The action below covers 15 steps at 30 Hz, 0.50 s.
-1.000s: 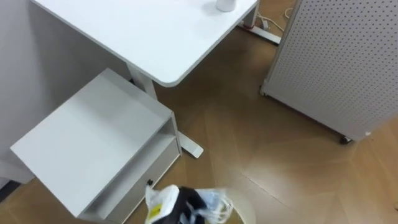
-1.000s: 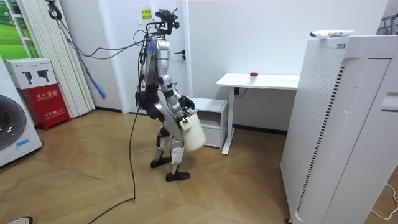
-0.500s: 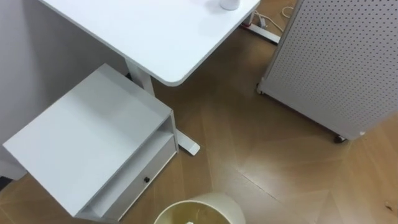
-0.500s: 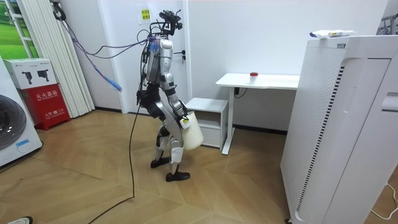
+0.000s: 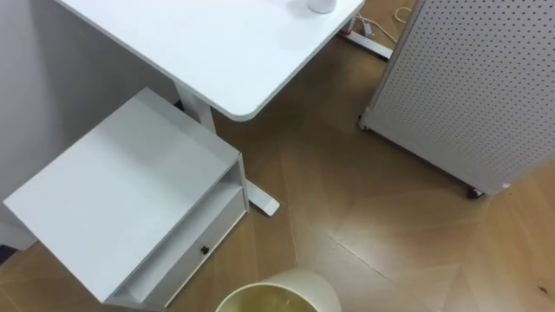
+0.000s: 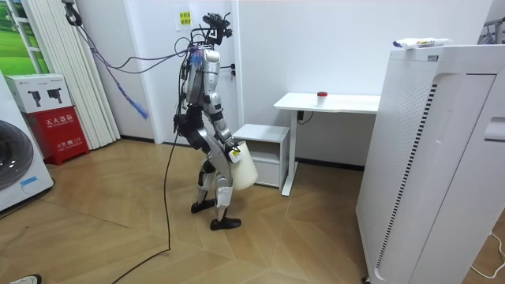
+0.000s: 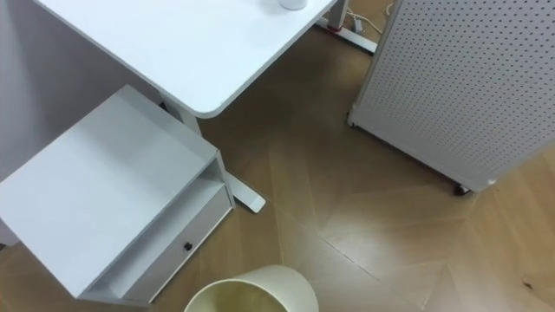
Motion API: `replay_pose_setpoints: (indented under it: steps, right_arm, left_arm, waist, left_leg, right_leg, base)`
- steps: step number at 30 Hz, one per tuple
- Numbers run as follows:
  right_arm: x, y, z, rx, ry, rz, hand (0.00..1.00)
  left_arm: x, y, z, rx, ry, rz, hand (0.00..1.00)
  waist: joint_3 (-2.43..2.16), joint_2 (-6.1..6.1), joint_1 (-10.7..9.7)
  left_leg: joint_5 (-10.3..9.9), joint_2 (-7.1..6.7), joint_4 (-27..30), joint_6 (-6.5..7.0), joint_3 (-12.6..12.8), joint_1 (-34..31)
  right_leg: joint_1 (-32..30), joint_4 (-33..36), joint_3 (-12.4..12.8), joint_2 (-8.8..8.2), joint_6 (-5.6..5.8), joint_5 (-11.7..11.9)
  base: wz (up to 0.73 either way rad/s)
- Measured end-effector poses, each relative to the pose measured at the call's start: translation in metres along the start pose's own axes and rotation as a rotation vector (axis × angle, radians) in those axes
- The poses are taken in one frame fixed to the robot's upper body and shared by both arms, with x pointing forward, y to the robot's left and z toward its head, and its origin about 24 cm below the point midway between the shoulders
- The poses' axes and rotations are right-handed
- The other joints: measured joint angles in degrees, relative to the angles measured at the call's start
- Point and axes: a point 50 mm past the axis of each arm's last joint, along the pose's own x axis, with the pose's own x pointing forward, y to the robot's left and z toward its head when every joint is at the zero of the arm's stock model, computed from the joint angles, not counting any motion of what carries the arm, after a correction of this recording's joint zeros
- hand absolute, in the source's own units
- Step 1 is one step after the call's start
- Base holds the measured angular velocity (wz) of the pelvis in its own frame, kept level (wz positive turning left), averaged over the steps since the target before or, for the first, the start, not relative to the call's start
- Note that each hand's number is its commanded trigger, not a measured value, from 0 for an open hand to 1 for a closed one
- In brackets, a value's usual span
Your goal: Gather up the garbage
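One white perforated panel [image 5: 468, 78] on castors, cut off at the top and right edges. One white desk [image 5: 199, 43], showing just a rounded corner and part of its top, with one foot on the wooden floor [image 5: 347, 191]. Just beside it, one low white cabinet [image 5: 121, 199] with a single drawer, cropped at the left. At the bottom edge, one cream waste bin [image 5: 277, 296], showing the far arc of its rim, part of the inside and some of the outer wall. Inside too cropped to read, so no telling whether garbage lies in it. At the top edge, one small pale round thing [image 5: 321, 5] on the desk, mostly cut off.

In the room view, standing with knees bent before the cabinet, bin carried in front at thigh height and somewhat tilted. Apparently at the bin's rim, the right hand [image 6: 233, 151], arm hanging down and slightly forward. Gripping, not merely resting there.
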Motion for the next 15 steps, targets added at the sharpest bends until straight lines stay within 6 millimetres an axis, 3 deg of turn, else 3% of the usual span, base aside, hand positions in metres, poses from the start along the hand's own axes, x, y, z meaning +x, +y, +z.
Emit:
replay_pose_setpoints:
  steps: [6, 15]
  right_arm:
    - [-0.002, -0.003, -0.004, 0.012, 0.010, -0.005, 1.00]
    - [-0.003, -0.006, -0.007, 0.016, 0.017, -0.011, 1.00]
  left_arm:
    - [0.000, 0.002, -0.001, 0.022, 0.008, 0.005, 0.00]
    - [0.000, 0.011, -0.001, 0.041, 0.009, 0.036, 0.00]
  waist:
    - [-0.13, 0.44, 1.5]
    - [-0.02, 1.41, 1.5]
  left_leg:
    - [0.0, 0.04, 0.0, 0.00, 0.0, 0.0]
    - [0.1, -0.07, -0.6, 0.01, 0.1, 1.0]
  right_leg:
    - [0.2, 0.0, -0.5, -0.14, -0.04, 0.0]
    - [1.0, 0.0, -0.5, -0.28, -0.03, 0.0]
  base:
    - [0.00]
    - [0.00]
